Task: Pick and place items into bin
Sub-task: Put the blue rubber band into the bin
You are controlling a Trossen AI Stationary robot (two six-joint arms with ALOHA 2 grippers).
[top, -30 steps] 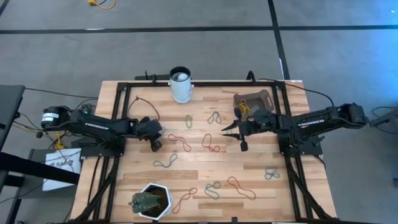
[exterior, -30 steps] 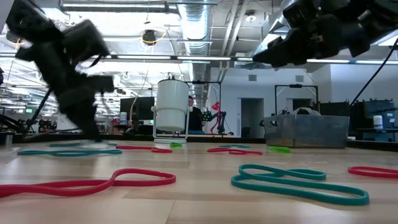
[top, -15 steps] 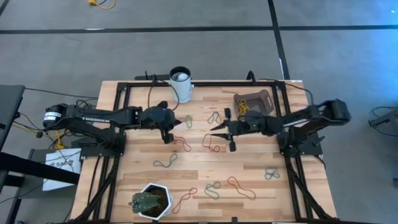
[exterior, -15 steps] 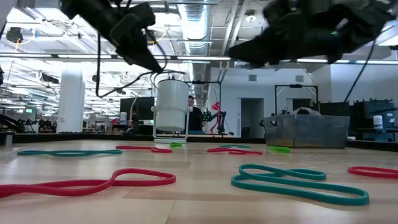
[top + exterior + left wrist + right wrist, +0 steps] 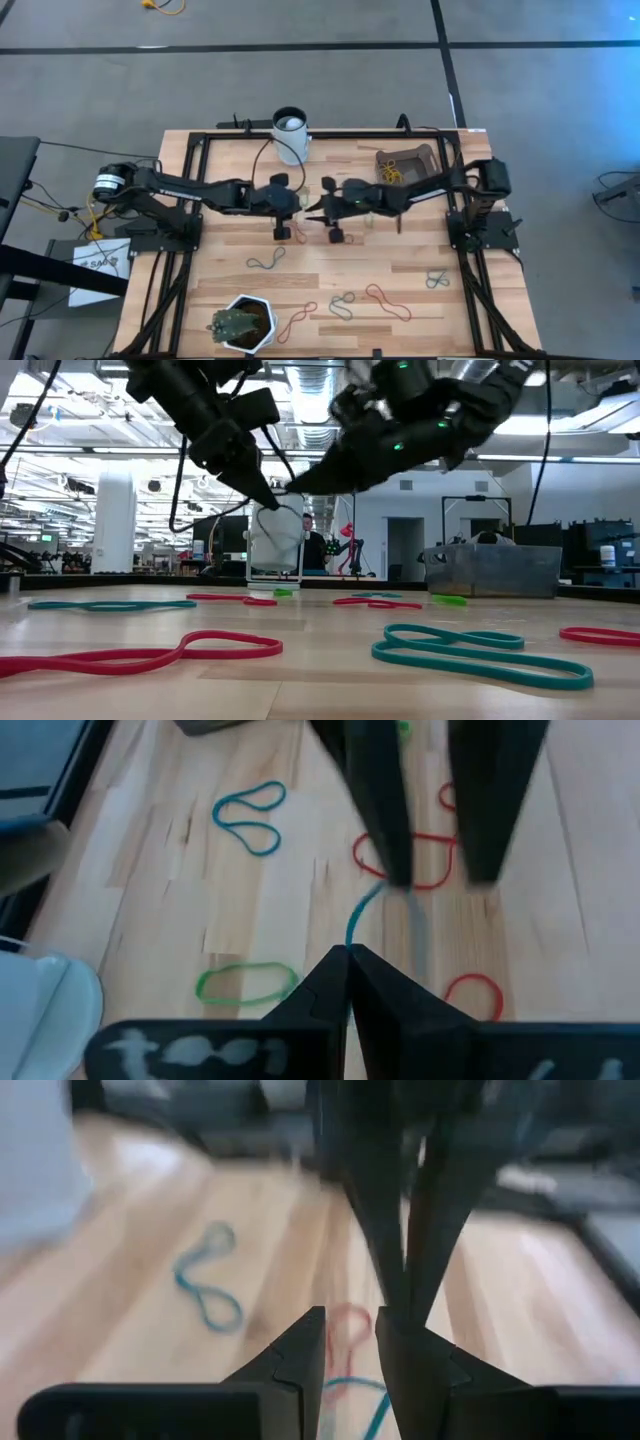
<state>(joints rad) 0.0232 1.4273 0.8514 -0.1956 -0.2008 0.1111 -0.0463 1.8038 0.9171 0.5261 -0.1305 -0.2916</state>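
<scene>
The pale wooden counter [image 5: 400,262] carries scattered thin twisted rubber-band loops [image 5: 386,301] in red, green and blue-grey. Over its centre, the left end effector [image 5: 290,207] has its fingers pressed together, pinching what appears to be a blue-grey band strand [image 5: 362,916] that runs toward the opposing tips. Just beside it, tip to tip, the right end effector [image 5: 318,208] has its fingers slightly spread. To the right, near the counter's far edge, sits the small shallow dark translucent plastic tray [image 5: 408,164], holding a few bands.
</scene>
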